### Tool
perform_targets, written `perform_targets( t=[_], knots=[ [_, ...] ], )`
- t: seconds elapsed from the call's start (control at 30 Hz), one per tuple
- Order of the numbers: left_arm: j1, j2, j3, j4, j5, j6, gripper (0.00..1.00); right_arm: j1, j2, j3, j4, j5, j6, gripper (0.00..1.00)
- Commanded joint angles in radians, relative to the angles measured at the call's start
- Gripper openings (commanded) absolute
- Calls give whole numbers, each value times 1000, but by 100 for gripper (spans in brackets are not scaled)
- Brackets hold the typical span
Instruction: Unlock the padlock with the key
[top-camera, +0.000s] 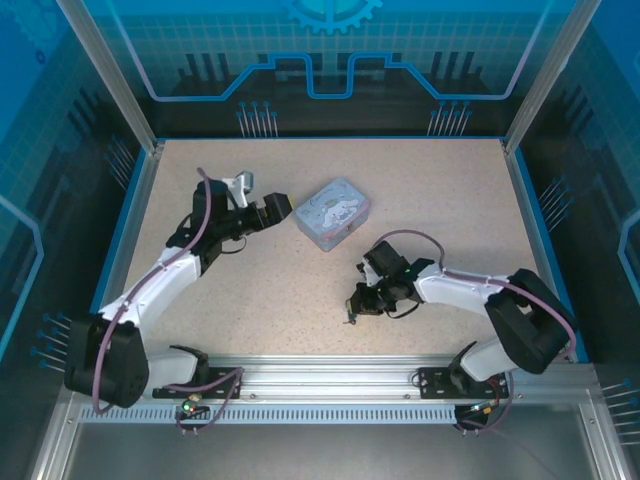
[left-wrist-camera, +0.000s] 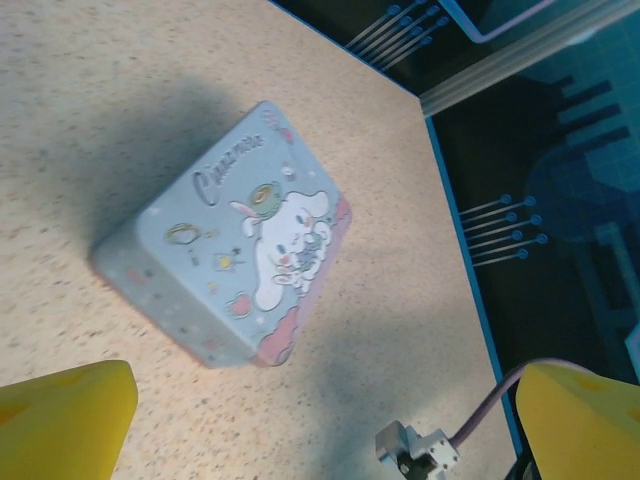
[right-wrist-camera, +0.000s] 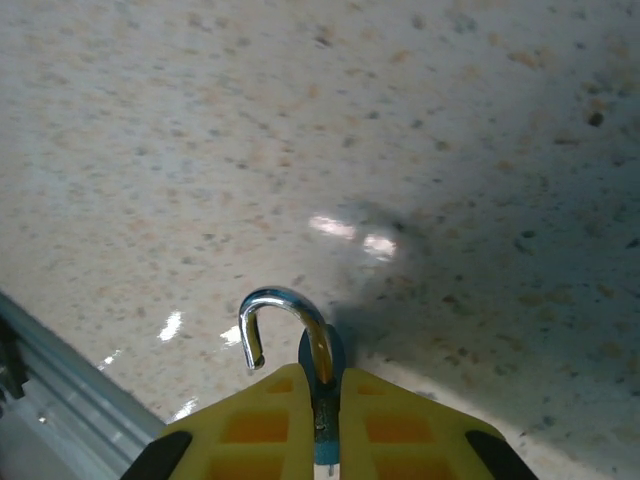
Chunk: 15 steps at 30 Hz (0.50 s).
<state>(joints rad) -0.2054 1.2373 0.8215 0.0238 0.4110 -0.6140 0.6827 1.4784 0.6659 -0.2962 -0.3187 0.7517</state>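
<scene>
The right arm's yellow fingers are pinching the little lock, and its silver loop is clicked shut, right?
Not quite. The right gripper is pinching the padlock, but its silver loop is open: one end hangs free, out of the lock's body. The right wrist view shows it.

Left arm (top-camera: 160, 270) extends forward from its base, wrist turned toward the right. The left gripper (top-camera: 272, 213) has its 2 yellow fingers (left-wrist-camera: 60, 420) spread wide apart, holding nothing. Right arm (top-camera: 470, 290) folds at the elbow and reaches left. The right gripper (top-camera: 356, 305) points down at the table, jaws pressed together on the padlock (right-wrist-camera: 290, 300).
</scene>
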Motion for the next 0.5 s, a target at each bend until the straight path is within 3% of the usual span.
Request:
perform_targets(
  t=[0.0,0.13,0.3,0.47],
  knots=[
    [30,-75,-35,-67,-46,39,99,-13,21,-4,17,44,25,15],
    [49,-132,-40,-123,-70,57,99,-24,-45,-10,-14,86,16,29],
    [72,-201,-31,-188,-111,75,99,-60,-215,40,-216,188,-57,44],
    [87,-291,-55,-236,-237,109,99,-153,-421,87,-318,298,-187,63]
  ],
)
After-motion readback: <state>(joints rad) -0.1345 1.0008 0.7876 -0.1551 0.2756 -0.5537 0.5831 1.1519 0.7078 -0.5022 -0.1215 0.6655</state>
